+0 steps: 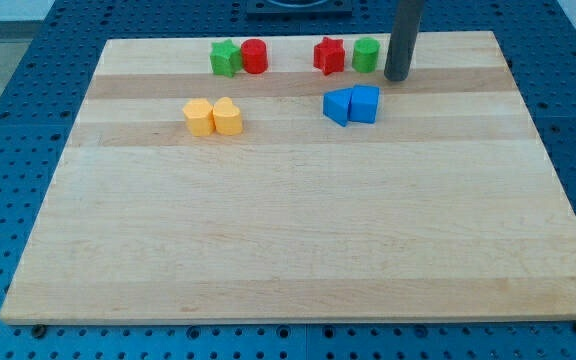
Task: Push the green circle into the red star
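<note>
The green circle (366,54) stands near the view's top, right of centre, touching or almost touching the red star (329,55) on its left. My tip (396,77) is just to the right of the green circle and slightly below it, a small gap away. The rod rises from there to the view's top edge.
A green star (225,58) and a red circle (255,56) sit together at the top left of centre. Two blue blocks (351,105) lie below the red star. Two yellow blocks (213,117) lie at the left. The wooden board (298,230) ends just above the top blocks.
</note>
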You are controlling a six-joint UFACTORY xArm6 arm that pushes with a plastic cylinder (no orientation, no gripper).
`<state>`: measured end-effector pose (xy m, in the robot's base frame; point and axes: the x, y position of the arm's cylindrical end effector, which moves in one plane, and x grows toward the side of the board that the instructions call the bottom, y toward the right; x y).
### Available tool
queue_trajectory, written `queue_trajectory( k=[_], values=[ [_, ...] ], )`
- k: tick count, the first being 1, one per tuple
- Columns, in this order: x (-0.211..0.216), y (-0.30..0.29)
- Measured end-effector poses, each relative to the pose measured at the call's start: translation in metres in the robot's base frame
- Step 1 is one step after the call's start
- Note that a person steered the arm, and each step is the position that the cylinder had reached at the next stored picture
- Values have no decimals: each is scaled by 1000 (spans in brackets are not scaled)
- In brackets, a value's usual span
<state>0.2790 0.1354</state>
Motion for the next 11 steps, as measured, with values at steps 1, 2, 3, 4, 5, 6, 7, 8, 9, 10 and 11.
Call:
queue_trajectory(
  k=[1, 2, 3, 4, 5, 6, 7, 8, 9, 10, 11],
  values=[
    [-9, 0],
    [-18, 0],
    [-27, 0],
    [-30, 0],
    [-30, -11],
    [-30, -28],
    [-30, -42],
    [-30, -55],
    [-30, -68],
    [-30, -82],
    [-30, -92]
  ],
)
